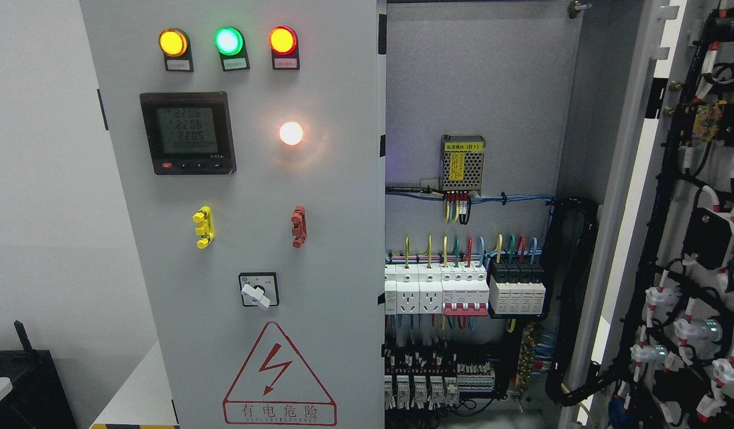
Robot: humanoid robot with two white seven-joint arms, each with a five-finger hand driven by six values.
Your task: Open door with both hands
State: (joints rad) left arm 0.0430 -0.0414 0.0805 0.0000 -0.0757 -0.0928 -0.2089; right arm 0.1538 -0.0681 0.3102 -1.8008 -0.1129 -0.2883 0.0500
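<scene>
The grey metal cabinet's right door point(689, 238) stands swung wide open at the right edge, wiring on its inner face. The grey left door point(248, 238), carrying indicator lamps point(227, 40) and a meter point(187, 132), is shut. Neither robot hand is in view, so the state of the fingers cannot be told.

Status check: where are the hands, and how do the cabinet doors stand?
Neither hand in view. Right door swung wide open, wiring inside exposed. Left door closed, lamps lit. Nothing blocking the opening.
</scene>
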